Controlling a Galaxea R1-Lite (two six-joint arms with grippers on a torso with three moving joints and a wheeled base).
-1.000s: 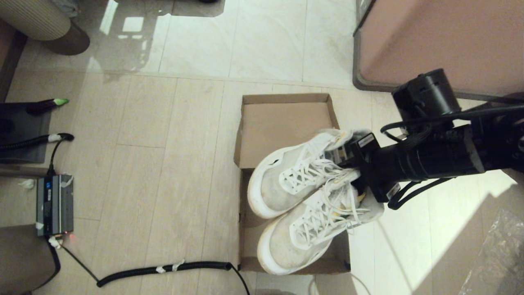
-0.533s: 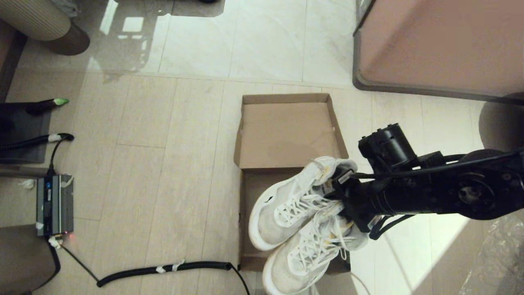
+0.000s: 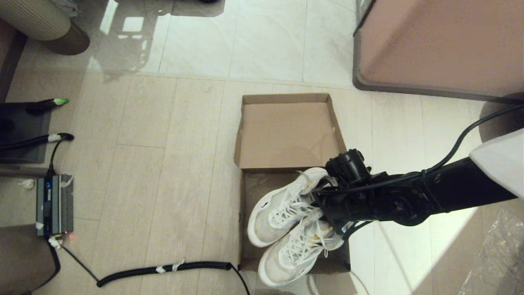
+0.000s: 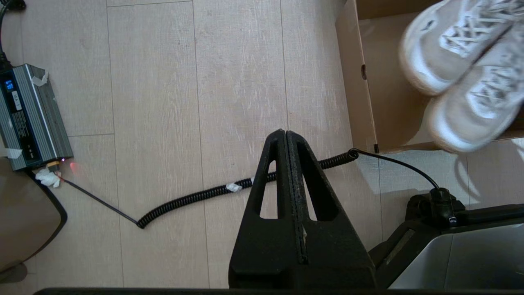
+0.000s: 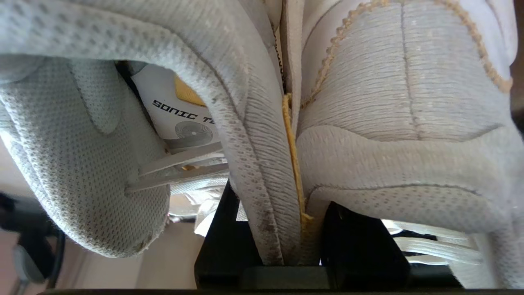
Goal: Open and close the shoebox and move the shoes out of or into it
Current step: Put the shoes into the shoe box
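The brown cardboard shoebox (image 3: 249, 241) stands open on the floor, its hinged lid (image 3: 286, 135) lying flat on the far side. The pair of white and grey shoes (image 3: 282, 213) hangs over the box's base, toes pointing left and partly past the near rim. My right gripper (image 3: 329, 205) is shut on the two inner heel collars pressed together, which shows in the right wrist view, where the shoes (image 5: 262, 123) sit between the black fingers (image 5: 223, 241). My left gripper (image 4: 285, 135) is shut and empty, parked above the floor left of the shoebox (image 4: 368, 94).
A large pinkish-brown furniture block (image 3: 438, 45) with a grey base stands at the far right. A coiled black cable (image 3: 163, 269) runs along the floor to the box's near left corner. A grey power unit (image 3: 55, 205) sits at the left. Clear plastic (image 3: 499, 254) lies at the near right.
My right arm has come down and toward me with the shoes, bringing them from high over the lid to low over the box's base. The left gripper shows no change.
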